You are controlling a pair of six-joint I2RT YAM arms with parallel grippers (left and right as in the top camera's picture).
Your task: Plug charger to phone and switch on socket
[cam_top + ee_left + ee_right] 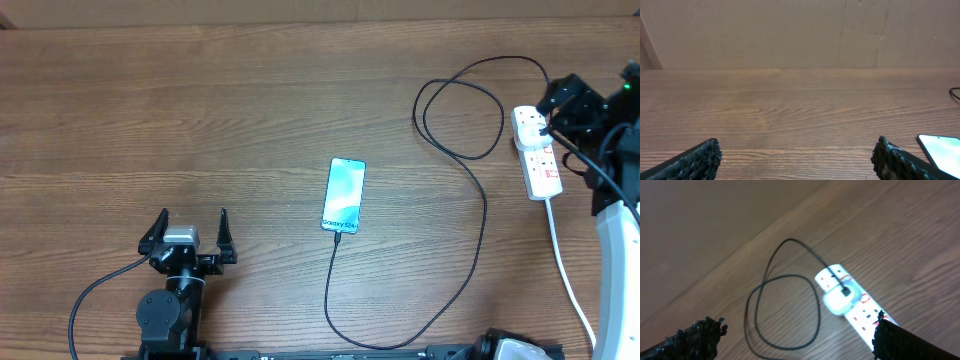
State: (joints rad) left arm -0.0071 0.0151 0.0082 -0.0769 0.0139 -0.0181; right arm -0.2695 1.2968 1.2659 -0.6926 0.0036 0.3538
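Both wide, left pincer (192, 216), right pincer (797, 324), black charger (486, 215) loops from lit phone (344, 193) to socket (538, 152).

wood-grain table (200, 110) | plain beige wall (765, 30) behind | soft even light

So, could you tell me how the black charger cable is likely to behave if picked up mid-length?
Probably floppy: the charger cable is thin and lies in loose loops, so it would sag from a grasp. Likely light, but tethered: one end sits in the phone, the other at the power strip, so a pull might drag the phone.
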